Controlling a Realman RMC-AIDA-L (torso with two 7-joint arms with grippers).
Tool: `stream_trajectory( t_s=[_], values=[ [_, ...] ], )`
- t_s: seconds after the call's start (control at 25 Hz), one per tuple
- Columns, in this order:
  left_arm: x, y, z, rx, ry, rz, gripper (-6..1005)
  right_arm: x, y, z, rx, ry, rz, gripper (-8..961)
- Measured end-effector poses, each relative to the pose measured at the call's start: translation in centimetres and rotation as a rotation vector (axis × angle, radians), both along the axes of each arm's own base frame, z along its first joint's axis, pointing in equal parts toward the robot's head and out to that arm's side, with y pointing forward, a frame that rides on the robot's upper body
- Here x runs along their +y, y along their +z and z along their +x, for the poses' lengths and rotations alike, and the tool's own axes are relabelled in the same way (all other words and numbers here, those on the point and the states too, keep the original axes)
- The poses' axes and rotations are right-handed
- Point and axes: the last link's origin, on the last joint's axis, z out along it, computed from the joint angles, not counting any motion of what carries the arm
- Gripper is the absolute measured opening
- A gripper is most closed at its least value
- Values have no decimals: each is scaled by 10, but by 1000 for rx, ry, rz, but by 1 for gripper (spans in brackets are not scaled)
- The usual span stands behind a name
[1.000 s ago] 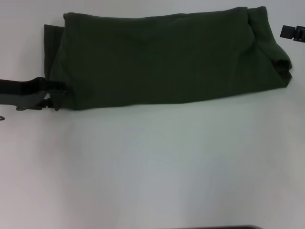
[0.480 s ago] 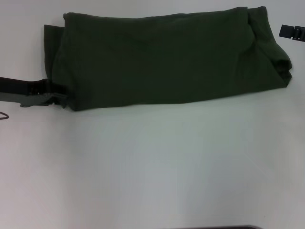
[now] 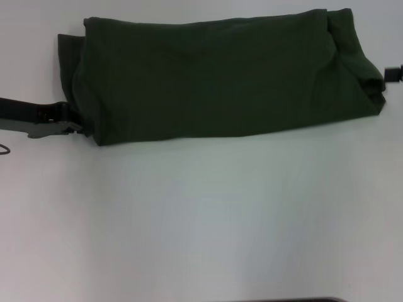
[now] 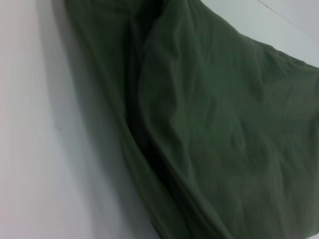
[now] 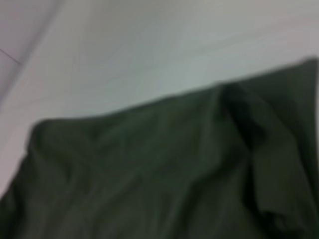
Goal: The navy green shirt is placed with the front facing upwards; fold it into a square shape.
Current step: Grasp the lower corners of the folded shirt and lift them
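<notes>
The navy green shirt lies folded into a long band across the far part of the white table, with no lettering showing. My left gripper sits low at the band's near left corner, touching the cloth edge. At the band's right end, only a small dark part of my right gripper shows at the frame's edge. The left wrist view is filled with layered folds of the shirt. In the right wrist view the shirt spreads below bare table.
White table surface runs wide in front of the shirt. A thin dark loop pokes in at the left edge. A dark strip runs along the near bottom edge.
My left gripper has crept rightward up against the shirt's left corner. My right gripper has dropped from higher up down to the shirt's right end.
</notes>
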Motion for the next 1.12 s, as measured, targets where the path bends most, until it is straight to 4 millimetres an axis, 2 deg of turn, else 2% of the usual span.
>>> stream_trajectory(
  t_s=[0.2, 0.44, 0.88, 1.12],
  values=[
    [1, 0, 1, 5, -5, -5, 28, 9, 1, -1, -63, -65, -45, 927],
    [1, 0, 3, 4, -11, -12, 29, 22, -4, -4, -99, -90, -32, 927],
    [2, 1, 3, 6, -14, -9, 29, 37, -45, -13, -187, -73, -121, 928],
    [1, -1, 3, 4, -14, -9, 29, 42, -52, -17, -214, -48, -113, 928]
  ],
)
